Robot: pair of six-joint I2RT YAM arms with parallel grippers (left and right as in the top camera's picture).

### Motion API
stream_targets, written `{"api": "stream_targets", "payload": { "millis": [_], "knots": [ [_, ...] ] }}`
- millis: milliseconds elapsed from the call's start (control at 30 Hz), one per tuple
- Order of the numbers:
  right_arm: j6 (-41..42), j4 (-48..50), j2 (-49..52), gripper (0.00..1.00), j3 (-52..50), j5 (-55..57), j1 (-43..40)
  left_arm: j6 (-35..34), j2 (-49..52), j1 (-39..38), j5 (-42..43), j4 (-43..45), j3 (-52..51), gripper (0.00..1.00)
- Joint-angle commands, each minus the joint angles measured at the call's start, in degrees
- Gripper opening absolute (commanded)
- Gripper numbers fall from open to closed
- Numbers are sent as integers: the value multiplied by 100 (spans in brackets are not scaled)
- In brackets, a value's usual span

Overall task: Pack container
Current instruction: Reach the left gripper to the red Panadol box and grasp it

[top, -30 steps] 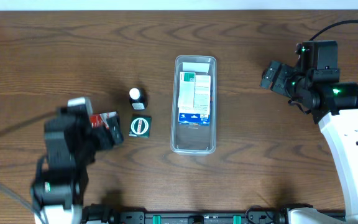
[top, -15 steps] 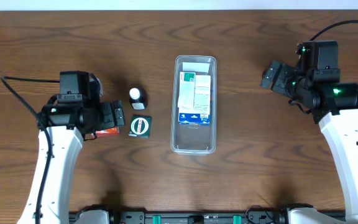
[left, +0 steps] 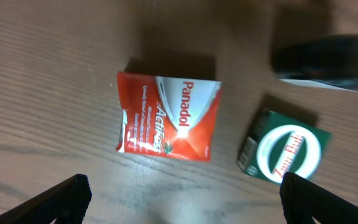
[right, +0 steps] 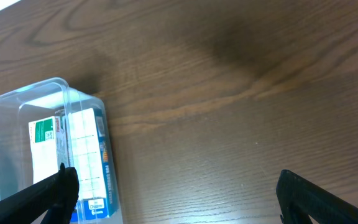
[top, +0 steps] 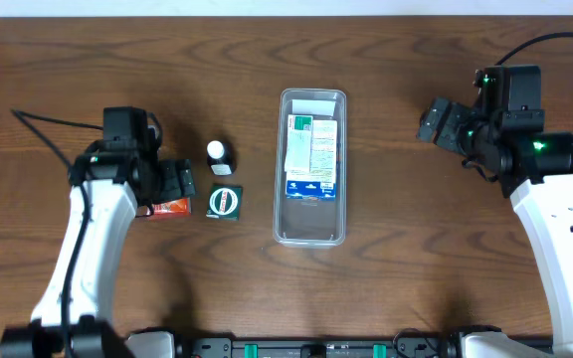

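Your left gripper (left: 182, 198) gapes at frame bottom, red cardboard box (left: 168, 117) reading "Panadol Actifast" at centre, your right gripper (right: 174, 196) gapes too, long clear plastic container (right: 11, 112) lower left.

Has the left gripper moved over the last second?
Yes. The left gripper lowered toward the table, staying about level with the green box in the overhead view.

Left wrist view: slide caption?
Open left hand above a red Panadol box lying flat on the wooden table, green round-logo box beside it.
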Motion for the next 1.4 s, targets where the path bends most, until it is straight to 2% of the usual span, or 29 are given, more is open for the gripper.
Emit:
{"api": "stream_targets", "payload": {
  "millis": [0, 200, 400, 500, 933, 1167, 1367],
  "knots": [
    [-63, -11, -2, 99, 37, 35, -28, 20, 420, 116, -140, 63, 52, 98],
    [-63, -11, -2, 99, 37, 35, -28, 24, 960, 323, -133, 238, 52, 98],
    [-63, -11, -2, 99, 37, 35, -28, 422, 1453, 332, -85, 393, 52, 98],
    [-63, -11, -2, 99, 37, 35, -28, 647, 1665, 332, 234, 459, 52, 98],
    [-61, -11, -2, 99, 37, 37, -28, 656, 2109, 334, 229, 686, 52, 99],
    [-63, -11, -2, 99, 37, 35, -28, 656, 2109, 334, 229, 538, 52, 76],
    [-61, -11, -2, 99, 37, 35, -28, 651, 2055, 334, 225, 339, 79, 74]
  ]
}}
